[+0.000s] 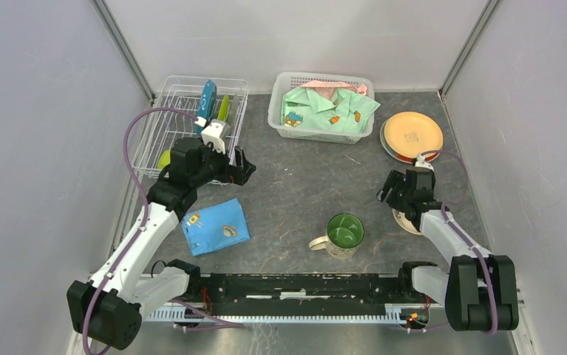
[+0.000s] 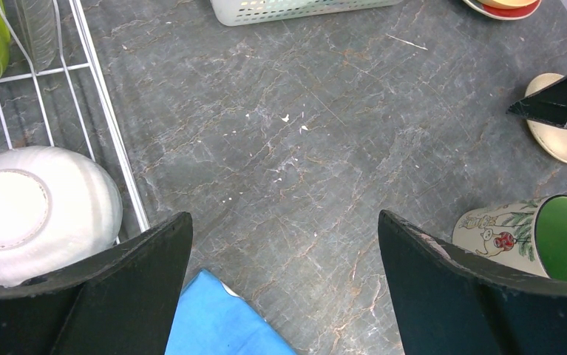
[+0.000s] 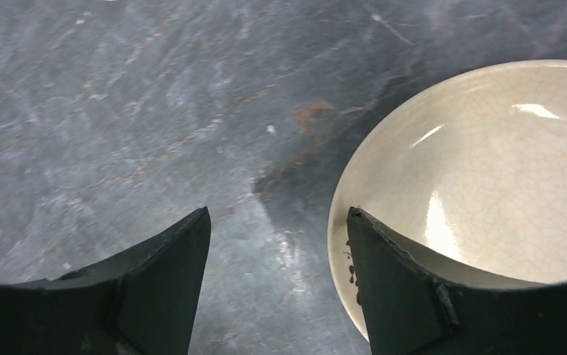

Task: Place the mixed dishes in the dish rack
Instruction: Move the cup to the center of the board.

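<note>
I can read no text, number or brand in any view; the mark at the centre of the orange plate (image 1: 412,134) is too small to decipher, and the mug (image 2: 509,238) bears only pictures.

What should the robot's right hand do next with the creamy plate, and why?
Probably dip a little lower and pinch the rim of the cream plate. The right gripper is open and empty, its jaws straddling that rim: one over the plate, one over the table. A small squeeze should grab it.
</note>
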